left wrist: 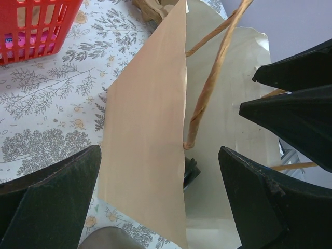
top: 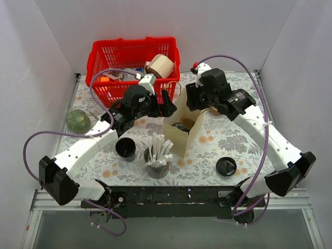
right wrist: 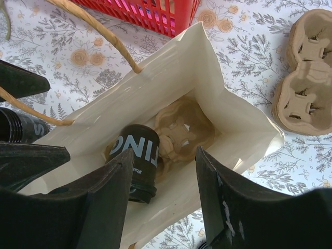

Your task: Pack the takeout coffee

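Observation:
The takeout coffee (right wrist: 137,155), a black cup with white lettering and a black lid, lies tilted inside the open paper bag (right wrist: 207,83), resting on a brown pulp carrier at the bag's bottom. It shows as a dark shape in the top view (top: 182,126) and as a sliver in the left wrist view (left wrist: 190,174). My right gripper (right wrist: 165,153) is open and empty, just above the bag's mouth (top: 196,99). My left gripper (left wrist: 160,155) is open, its jaws on either side of the bag's left wall (left wrist: 150,135), near the wall's middle.
A red basket (top: 135,65) stands at the back. A lidless black cup (top: 125,148) and a metal cup of white cutlery (top: 158,158) stand front left of the bag. A loose black lid (top: 226,166) lies front right. A pulp cup carrier (right wrist: 308,72) lies beside the bag. A green ball (top: 78,120) sits at the left.

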